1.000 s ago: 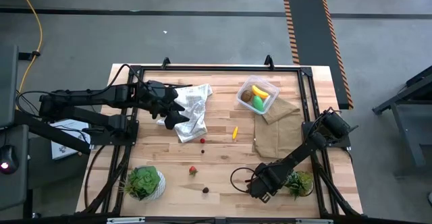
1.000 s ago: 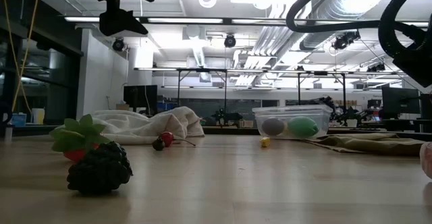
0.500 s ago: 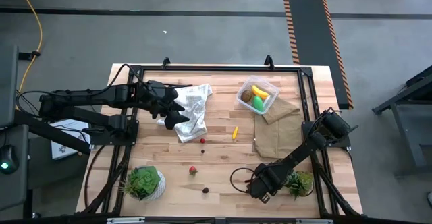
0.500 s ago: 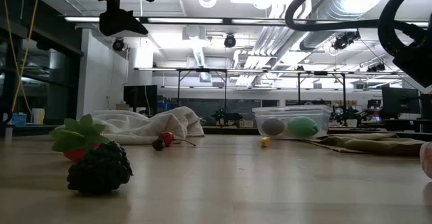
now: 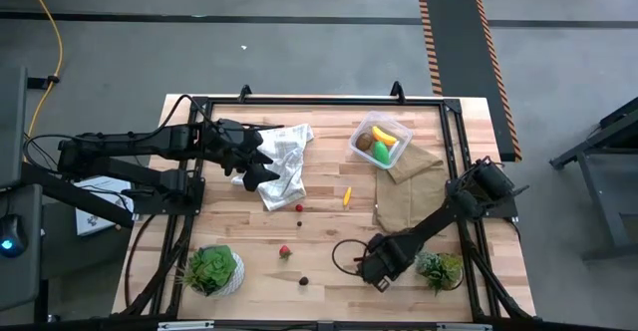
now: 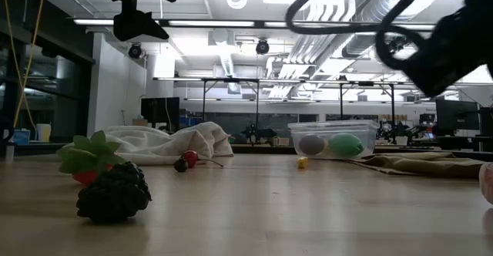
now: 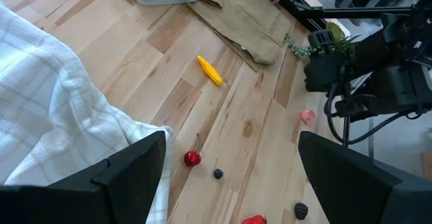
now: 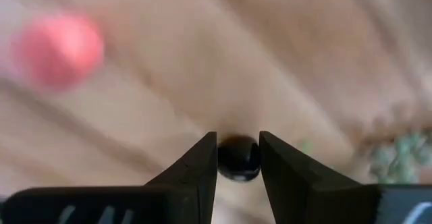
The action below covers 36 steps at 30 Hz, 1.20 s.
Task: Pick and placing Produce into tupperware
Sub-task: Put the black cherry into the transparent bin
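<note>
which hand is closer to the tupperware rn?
Left, narrowly. The right hand is low at the near edge, straight down-table from the tupperware; the left hand hovers over the white cloth.

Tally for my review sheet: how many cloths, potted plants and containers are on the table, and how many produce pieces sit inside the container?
Cloths: 2 (white checked cloth, brown cloth)
Potted plants: 2
Tupperware: 1
Pieces inside it: 3 (yellow banana, green oval, brown ball)
Total: 8

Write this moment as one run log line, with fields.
left gripper: open, over white cloth | right gripper: shut on dark berry | container: holds banana
</note>
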Available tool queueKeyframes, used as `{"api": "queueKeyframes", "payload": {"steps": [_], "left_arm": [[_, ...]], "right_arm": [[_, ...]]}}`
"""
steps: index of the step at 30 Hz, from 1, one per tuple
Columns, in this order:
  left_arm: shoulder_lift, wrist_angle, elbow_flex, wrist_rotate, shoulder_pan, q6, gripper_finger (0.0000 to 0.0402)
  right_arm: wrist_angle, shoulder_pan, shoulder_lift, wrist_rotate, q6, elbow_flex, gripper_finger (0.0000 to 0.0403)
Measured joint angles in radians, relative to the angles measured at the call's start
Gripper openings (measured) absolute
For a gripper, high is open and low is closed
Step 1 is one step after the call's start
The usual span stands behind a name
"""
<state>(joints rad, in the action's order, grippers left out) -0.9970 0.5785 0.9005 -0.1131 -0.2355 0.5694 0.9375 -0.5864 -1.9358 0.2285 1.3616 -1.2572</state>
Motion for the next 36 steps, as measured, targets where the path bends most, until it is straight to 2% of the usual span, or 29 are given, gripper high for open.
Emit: {"api": "queueKeyframes", "payload": {"steps": [15,26,36], "left_arm": [[0.0,0.0,0.0,0.0,0.0,-0.023,0.0328],[0.0,0.0,0.0,-0.008,0.0,-0.033,0.0328],[0.0,0.0,0.0,-0.01,0.0,-0.042,0.0328]], "right_arm": [[0.0,0.097,0.0,-0.02,-0.104,0.0,0.0096],[0.019,0.117,0.0,0.036,-0.161,0.0,0.0099],[0.016,0.117,0.014,0.047,-0.213,0.0,0.0168]]}}
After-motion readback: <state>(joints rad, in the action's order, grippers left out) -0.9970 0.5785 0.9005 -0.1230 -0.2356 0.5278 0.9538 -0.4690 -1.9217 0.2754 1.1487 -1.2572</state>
